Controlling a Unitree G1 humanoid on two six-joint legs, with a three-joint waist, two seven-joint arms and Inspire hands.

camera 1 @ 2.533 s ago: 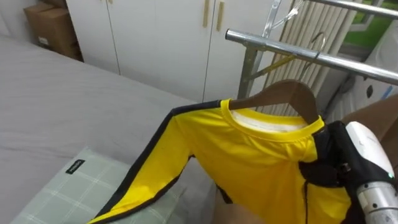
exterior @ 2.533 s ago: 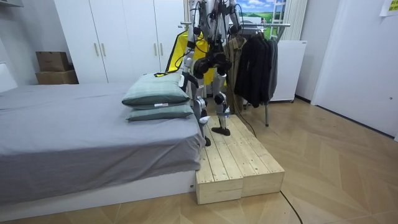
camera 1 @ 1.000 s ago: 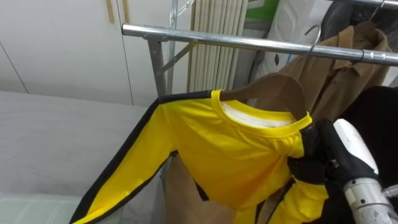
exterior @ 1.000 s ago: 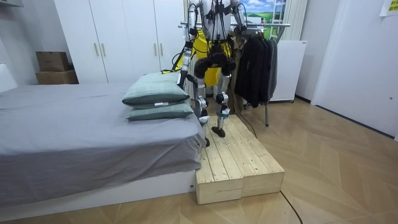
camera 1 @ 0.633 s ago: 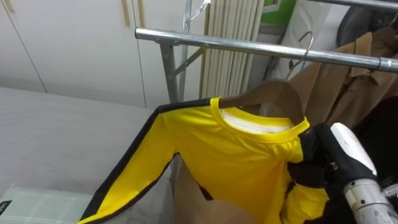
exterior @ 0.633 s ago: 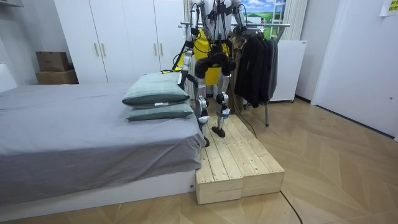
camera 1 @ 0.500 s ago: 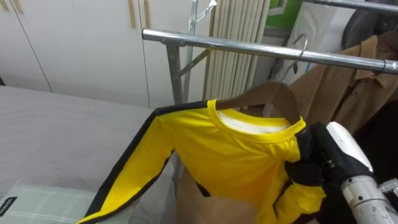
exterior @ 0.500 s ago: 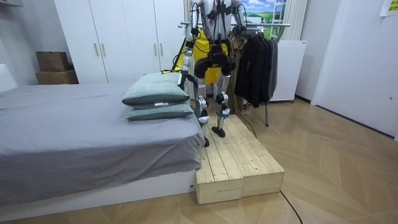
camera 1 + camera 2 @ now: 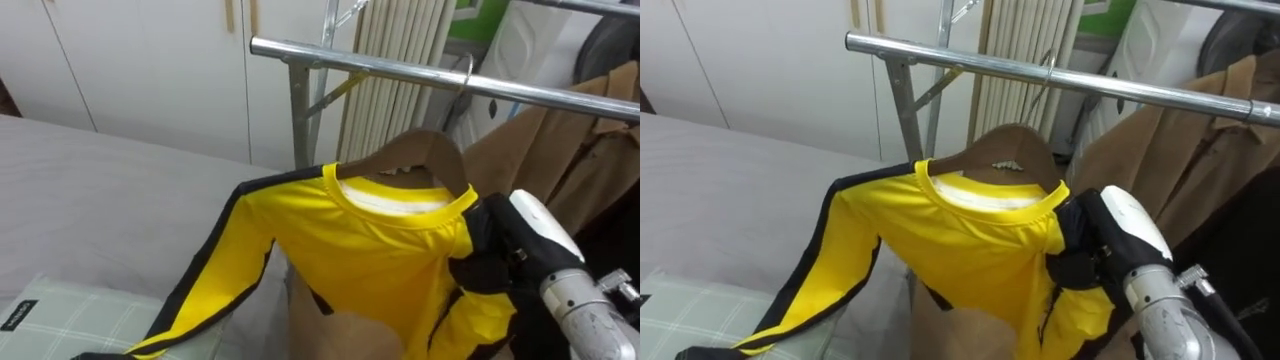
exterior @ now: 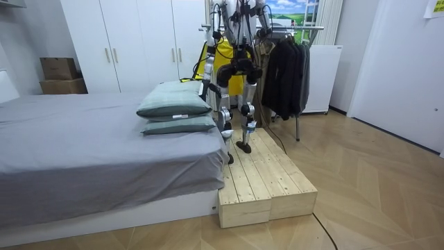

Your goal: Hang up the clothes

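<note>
The right hand (image 9: 530, 245) comes in from the lower right. Its dark fingers (image 9: 478, 270) are curled tight round the black-trimmed shoulder of the yellow shirt (image 9: 370, 255), pinching the cloth where it lies over the end of the wooden hanger (image 9: 425, 155). The rest of the shirt spreads away to the left of the fingers: its collar sits just beside them, and one long sleeve with a black stripe trails down and far out to their left. That sleeve ends above a green checked pillow (image 9: 70, 315) on the grey bed (image 9: 90, 190).

Above the fingers, the hanger's brown neck rises out of the collar. Its wire hook (image 9: 466, 72) reaches up to the metal rail (image 9: 380, 70); whether it is over the bar cannot be told. A brown coat (image 9: 545, 150) hangs on the same rail, above and to the right of the fingers. White wardrobe doors (image 9: 150, 60) stand well behind, to their left.

In the room view the robot stands upright on a wooden platform (image 10: 267, 180) beside the bed, facing the clothes rack.
</note>
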